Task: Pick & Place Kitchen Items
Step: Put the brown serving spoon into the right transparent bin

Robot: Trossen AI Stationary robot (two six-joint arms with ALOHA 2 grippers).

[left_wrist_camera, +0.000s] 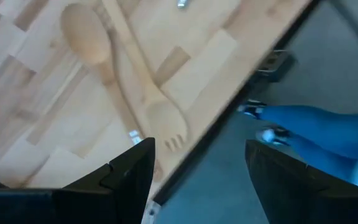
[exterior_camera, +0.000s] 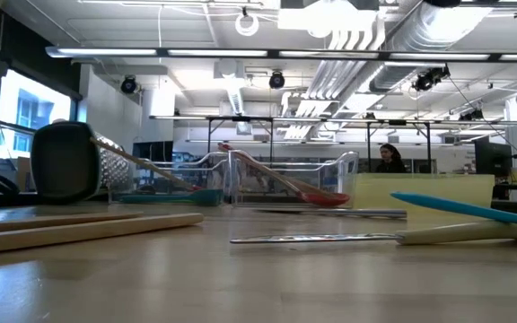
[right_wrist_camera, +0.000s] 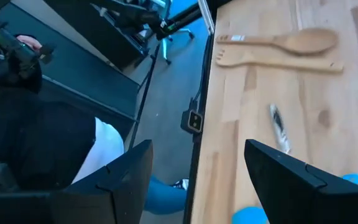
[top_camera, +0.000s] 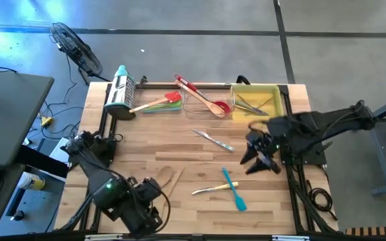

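A wooden spoon and fork (top_camera: 169,179) lie flat side by side near the table's near left; they also show in the left wrist view (left_wrist_camera: 129,81). A blue spatula (top_camera: 234,189) lies across a pale-handled knife (top_camera: 210,190) at the near middle. A metal knife (top_camera: 213,139) lies at mid-table. My left gripper (left_wrist_camera: 197,177) is open and empty above the near edge, beside the wooden pair. My right gripper (right_wrist_camera: 197,180) is open and empty at the table's right, above the boards, right of the knife (right_wrist_camera: 278,127).
A steel grater (top_camera: 120,97) lies at the far left, red and green spatulas (top_camera: 161,104) beside it. A clear tray (top_camera: 200,107) holds a red spoon. A yellow tray (top_camera: 280,100) at the far right holds metal utensils. A person's blue-clad leg (left_wrist_camera: 316,124) is past the near edge.
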